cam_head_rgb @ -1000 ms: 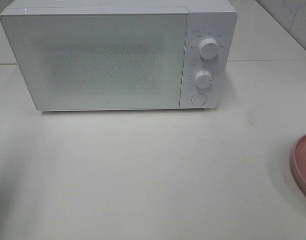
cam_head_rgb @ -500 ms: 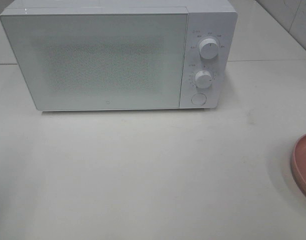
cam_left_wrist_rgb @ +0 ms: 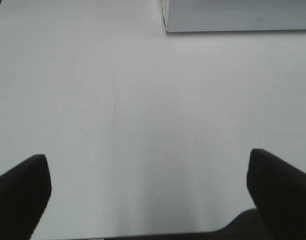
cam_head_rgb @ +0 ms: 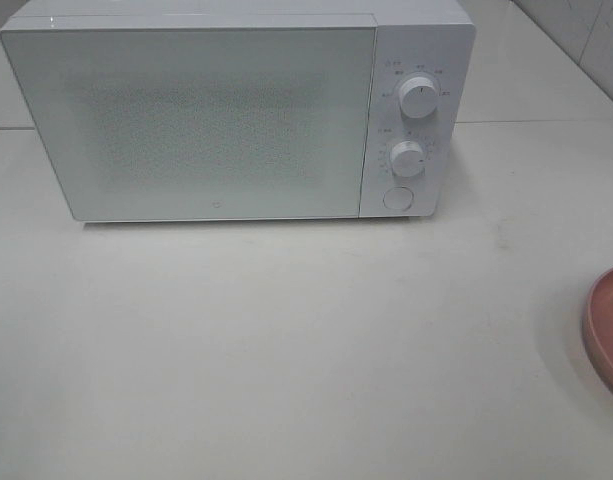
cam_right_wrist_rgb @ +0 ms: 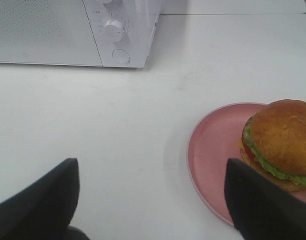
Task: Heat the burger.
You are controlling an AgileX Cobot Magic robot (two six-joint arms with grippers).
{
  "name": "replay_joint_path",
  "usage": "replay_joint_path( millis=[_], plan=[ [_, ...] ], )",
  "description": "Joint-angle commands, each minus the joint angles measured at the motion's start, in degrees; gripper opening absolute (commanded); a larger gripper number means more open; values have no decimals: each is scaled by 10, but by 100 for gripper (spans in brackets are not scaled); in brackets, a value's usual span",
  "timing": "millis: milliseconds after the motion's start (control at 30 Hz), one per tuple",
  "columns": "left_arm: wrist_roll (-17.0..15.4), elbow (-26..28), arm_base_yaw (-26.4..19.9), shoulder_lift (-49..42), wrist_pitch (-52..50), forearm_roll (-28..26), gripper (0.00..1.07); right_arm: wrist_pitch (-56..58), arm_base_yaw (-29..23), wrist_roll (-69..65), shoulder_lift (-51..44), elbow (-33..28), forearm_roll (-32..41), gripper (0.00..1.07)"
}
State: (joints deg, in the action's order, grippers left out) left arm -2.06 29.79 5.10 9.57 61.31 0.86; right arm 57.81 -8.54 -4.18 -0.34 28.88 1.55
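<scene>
The burger (cam_right_wrist_rgb: 281,142), with a golden-brown bun, green lettuce and a red tomato edge, rests on a pink round plate (cam_right_wrist_rgb: 217,155). Only the plate's edge (cam_head_rgb: 606,330) shows at the right border of the exterior high view; the burger is out of view there. My right gripper (cam_right_wrist_rgb: 153,200) is open above bare table, its fingers wide apart, with the plate and burger just ahead of one finger (cam_right_wrist_rgb: 265,205). My left gripper (cam_left_wrist_rgb: 148,192) is open over bare table with nothing between its fingers. Neither gripper shows in the exterior high view.
A white microwave (cam_head_rgb: 236,110) stands at the back of the white table, door shut, with two knobs (cam_head_rgb: 418,97) and a round button (cam_head_rgb: 397,198) on its right panel. Its lower corner (cam_left_wrist_rgb: 232,17) shows ahead of the left gripper.
</scene>
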Motion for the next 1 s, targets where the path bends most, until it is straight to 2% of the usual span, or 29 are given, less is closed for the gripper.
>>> replay_joint_path(
  millis=[33, 233, 533, 600, 667, 1000],
  plan=[
    [0, -1, -1, -49, -1, -13, 101, -7, 3, 7, -14, -3, -1, 76],
    [0, -1, -1, -109, -1, -13, 101, -7, 3, 7, -14, -3, -1, 76],
    [0, -1, -5, -112, -1, -14, 101, -7, 3, 7, -14, -3, -1, 76],
    [1, -1, -30, -112, -1, -14, 101, -7, 3, 7, -14, -3, -1, 76],
    [1, -1, -36, -112, -1, -14, 101, -7, 3, 7, -14, -3, -1, 76],
    [1, -2, -37, -112, -1, -14, 101, -7, 3, 7, -14, -3, -1, 76]
  ],
)
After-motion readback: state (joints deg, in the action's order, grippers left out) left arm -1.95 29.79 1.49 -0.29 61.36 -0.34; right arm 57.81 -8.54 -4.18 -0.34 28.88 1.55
